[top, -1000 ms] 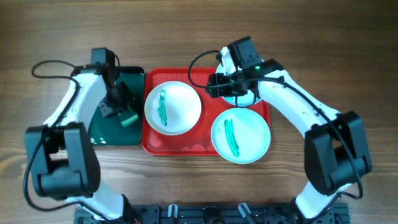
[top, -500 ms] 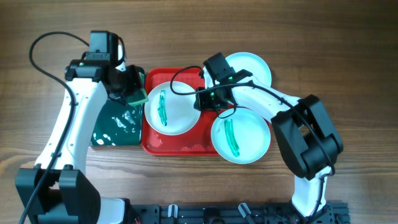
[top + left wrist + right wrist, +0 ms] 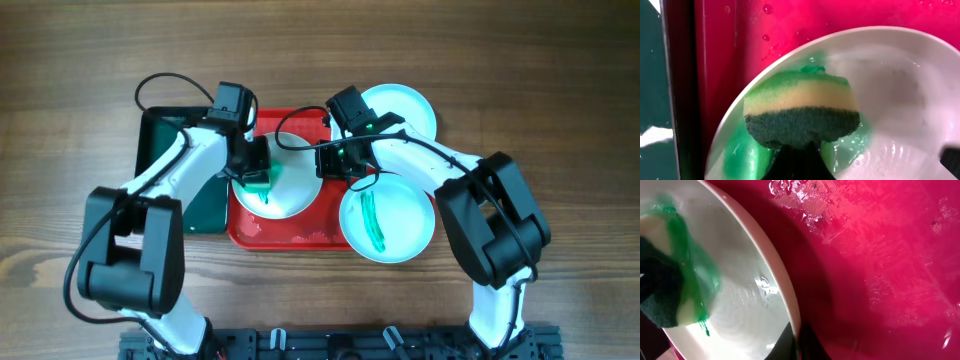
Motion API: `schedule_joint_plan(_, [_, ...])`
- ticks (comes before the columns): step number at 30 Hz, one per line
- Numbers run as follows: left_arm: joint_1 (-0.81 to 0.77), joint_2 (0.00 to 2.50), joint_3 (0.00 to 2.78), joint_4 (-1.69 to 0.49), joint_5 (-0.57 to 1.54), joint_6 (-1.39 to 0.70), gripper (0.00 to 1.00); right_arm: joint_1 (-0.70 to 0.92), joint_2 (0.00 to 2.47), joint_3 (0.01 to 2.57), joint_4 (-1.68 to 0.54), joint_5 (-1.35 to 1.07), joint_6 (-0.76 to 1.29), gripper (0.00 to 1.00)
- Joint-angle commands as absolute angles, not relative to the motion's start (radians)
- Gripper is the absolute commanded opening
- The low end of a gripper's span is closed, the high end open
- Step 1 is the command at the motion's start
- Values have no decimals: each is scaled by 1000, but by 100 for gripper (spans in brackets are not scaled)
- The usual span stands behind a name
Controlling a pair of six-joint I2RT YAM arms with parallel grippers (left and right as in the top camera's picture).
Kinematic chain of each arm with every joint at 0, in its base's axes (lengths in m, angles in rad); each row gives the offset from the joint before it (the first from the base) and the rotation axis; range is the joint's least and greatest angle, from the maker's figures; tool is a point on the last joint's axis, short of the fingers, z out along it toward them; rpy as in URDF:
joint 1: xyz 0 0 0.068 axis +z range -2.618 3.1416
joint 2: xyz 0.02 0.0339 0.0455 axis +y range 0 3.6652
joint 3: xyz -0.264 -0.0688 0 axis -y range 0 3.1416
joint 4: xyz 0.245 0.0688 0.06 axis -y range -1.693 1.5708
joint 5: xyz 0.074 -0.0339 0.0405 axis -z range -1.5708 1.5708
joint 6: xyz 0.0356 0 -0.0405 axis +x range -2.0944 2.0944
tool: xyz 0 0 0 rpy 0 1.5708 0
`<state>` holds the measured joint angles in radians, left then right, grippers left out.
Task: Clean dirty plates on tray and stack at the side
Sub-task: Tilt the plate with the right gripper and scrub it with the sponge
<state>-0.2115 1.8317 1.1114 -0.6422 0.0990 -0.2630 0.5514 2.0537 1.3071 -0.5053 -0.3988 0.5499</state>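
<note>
A white plate lies on the left half of the red tray. Its green smear is spread around a yellow-and-green sponge pressed onto its left side. My left gripper is shut on that sponge. My right gripper is shut on the white plate's right rim, seen from above as the right gripper. A pale aqua plate with a green streak rests on the tray's front right corner. Another pale plate, with no smear showing, rests on the tray's back right corner.
A dark green tray lies against the red tray's left side. Water drops cover the red tray's floor. Both forearms cross over the back half of the red tray. Bare wooden table surrounds the trays.
My left arm carried the sponge from the dark green tray onto the white plate. My right gripper left the back plate, moved left and shut on the white plate's rim.
</note>
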Motion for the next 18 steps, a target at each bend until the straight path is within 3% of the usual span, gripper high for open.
schedule_joint_plan(1, [-235, 1898, 1100, -675, 171, -231, 4, 557, 2075, 1322, -497, -392, 561, 5])
schedule_joint_plan(3, [-241, 1898, 1100, -703, 534, -62, 4, 557, 2075, 1322, -496, -392, 560, 5])
schedule_joint_plan(5, [-241, 1898, 1100, -736, 618, -30, 4, 557, 2075, 1322, -493, -393, 560, 5])
schedule_joint_plan(7, [-238, 1898, 1100, -760, 477, -84, 4, 557, 2075, 1322, -493, -393, 559, 5])
schedule_joint_plan(10, [-236, 1898, 1100, -747, -104, -385, 4, 557, 2075, 1322, -493, -393, 560, 6])
schedule_joint_plan(12, [-239, 1898, 1100, -723, -318, -463, 4, 557, 2075, 1322, -494, -393, 557, 6])
schedule_joint_plan(15, [-245, 1898, 1100, -694, -419, -464, 4, 557, 2075, 1322, -494, -392, 557, 6])
schedule_joint_plan(18, [-269, 1898, 1100, -622, -361, -435, 4, 557, 2075, 1322, -490, -393, 558, 6])
